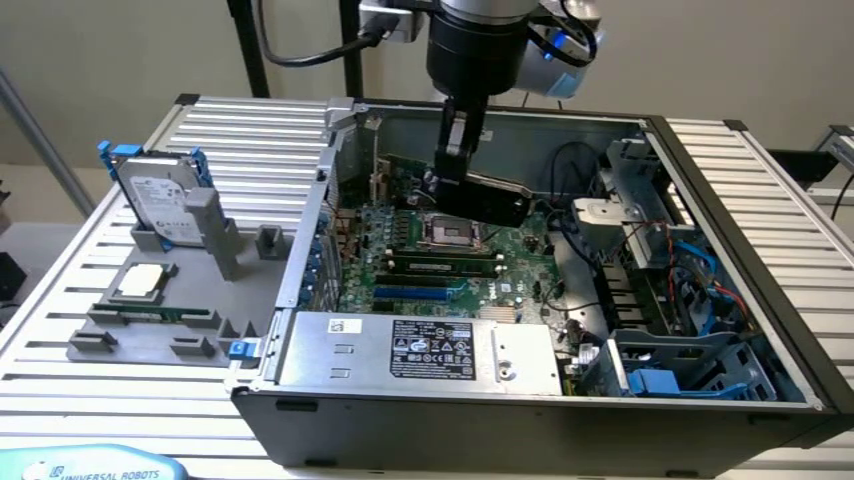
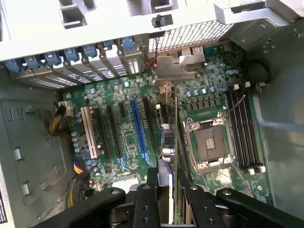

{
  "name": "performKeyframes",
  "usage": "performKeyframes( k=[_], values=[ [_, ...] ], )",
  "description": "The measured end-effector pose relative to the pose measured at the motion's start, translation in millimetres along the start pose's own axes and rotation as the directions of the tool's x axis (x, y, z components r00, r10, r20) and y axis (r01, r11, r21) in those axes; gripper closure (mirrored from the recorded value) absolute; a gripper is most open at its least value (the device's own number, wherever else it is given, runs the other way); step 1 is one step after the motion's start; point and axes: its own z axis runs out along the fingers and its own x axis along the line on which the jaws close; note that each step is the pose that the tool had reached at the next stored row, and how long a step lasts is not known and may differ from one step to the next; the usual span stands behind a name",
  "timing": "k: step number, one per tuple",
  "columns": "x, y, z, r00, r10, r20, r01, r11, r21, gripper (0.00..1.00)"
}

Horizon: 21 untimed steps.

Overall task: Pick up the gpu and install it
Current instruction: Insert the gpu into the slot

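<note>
1. At the exterior view's left, a hard drive (image 1: 160, 205) in a blue frame stood upright in a grey holder (image 1: 200, 335) on the slatted counter (image 1: 54, 300). A processor chip (image 1: 143, 283) lay flat on the same holder.
2. Beside the holder sat the open computer case (image 1: 747, 260), with the power supply (image 1: 414, 350) along its near edge and the green motherboard (image 1: 427, 250) behind that.
3. The arm (image 1: 481, 45) came straight down from above into the middle of the case, its wrist pointing at the board.
4. The fingers (image 1: 454, 150) were partly closed and clamped on the graphics card (image 1: 487, 200), one on each face.
5. The graphics card hung inside the case over the motherboard, just beside the empty processor socket (image 1: 447, 232). Whether its lower edge touched a slot could not be told.
6. From the wrist, the fingers (image 2: 192, 197) pinched the graphics card (image 2: 175, 66) edge-on, its silver bracket towards the case's slotted rear wall (image 2: 95, 61). It lay between the blue slot (image 2: 137, 126) and the socket (image 2: 209, 142).
7. At the exterior view's right, loose cables (image 1: 701, 285) and a drive cage (image 1: 681, 365) filled the case's far end.
</note>
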Motion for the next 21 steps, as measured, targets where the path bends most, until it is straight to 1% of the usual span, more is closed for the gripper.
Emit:
performKeyframes(
  k=[3,6,8,9,10,11,12,17,21],
  values=[
    [0.2,-0.1,3.1,0.9985,-0.054,-0.0019,0.054,0.9985,-0.0027,0.73],
    [0.3,-0.2,5.5,0.9946,-0.104,-0.0036,0.104,0.9946,-0.0059,0.73],
    [0.5,-0.3,7.0,0.9922,-0.124,-0.0042,0.124,0.9922,-0.0083,0.73],
    [0.8,-0.3,7.9,0.9915,-0.13,-0.0046,0.13,0.9914,-0.0097,0.73],
    [2.5,0.0,9.8,0.9907,-0.136,-0.0049,0.136,0.9907,-0.0125,0.73],
    [6.6,0.6,12.3,0.9906,-0.137,-0.0052,0.137,0.9905,-0.0157,0.73],
    [10.3,0.8,13.8,0.9905,-0.137,-0.0053,0.137,0.9904,-0.0176,0.73],
    [18.6,1.0,17.0,0.9903,-0.139,-0.0056,0.139,0.9901,-0.0205,0.73],
    [25.3,1.7,19.4,0.99,-0.141,-0.0058,0.141,0.9898,-0.0209,0.73]
  ],
)
